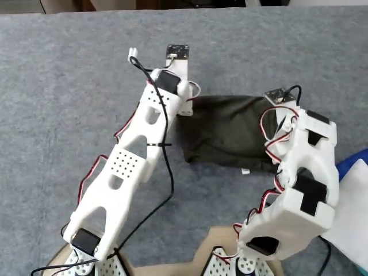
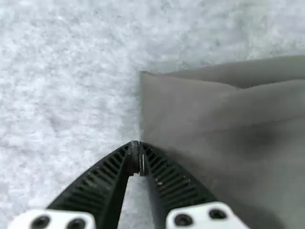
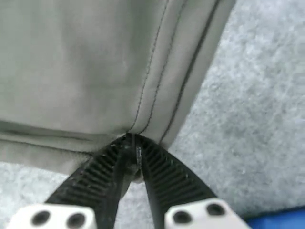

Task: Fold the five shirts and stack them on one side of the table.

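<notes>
Shirt, dark olive, thin woven cloth, lies folded into a rough rectangle on the tabletop, right of centre between the two arms. Its surface is soft and matte, with shallow creases across the top layer. Tabletop is covered in grey, felt-like pile (coarse, mottled in the wrist views).

Left gripper: black ribbed fingers pressed together, tips meeting right at the shirt's straight side edge, a little way along from a square corner. One finger overlaps the cloth; cannot tell whether any fabric is caught between the tips.

Right gripper: fingers closed tight on the shirt's hem. Two rows of dark stitching run along the hem and converge at the tips, and the cloth puckers where it is pinched.

High view: white left arm slants up to the shirt's left end; right arm stands over its right end, red and white wires looped along both.

Small white tag sits at the shirt's near edge. Blue item and white sheet lie at the tabletop's right side.
</notes>
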You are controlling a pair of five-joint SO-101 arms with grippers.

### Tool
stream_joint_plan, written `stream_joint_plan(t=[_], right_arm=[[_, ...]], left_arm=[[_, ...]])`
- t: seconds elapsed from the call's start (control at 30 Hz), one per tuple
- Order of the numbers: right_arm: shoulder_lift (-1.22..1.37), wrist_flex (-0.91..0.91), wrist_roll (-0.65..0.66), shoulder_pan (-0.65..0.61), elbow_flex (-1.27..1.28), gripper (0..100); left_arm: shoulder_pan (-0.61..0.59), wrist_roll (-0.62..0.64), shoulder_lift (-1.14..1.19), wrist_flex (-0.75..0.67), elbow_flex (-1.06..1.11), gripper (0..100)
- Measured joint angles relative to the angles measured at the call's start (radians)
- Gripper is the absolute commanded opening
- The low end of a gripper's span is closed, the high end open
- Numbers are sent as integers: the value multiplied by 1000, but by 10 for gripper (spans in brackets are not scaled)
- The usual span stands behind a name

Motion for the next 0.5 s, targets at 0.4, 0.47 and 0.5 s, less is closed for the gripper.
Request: stream_joint_plan(t=[0.4,0.47,0.5], right_arm=[[-213,190,-55,-104,-282,9],[-120,195,-60,-132,-402,7],[-57,207,-61,-141,-468,7]], left_arm=[[12,-8,-167,46,49,19],[17,-14,-212,46,97,19],[18,-18,-239,46,126,19]])
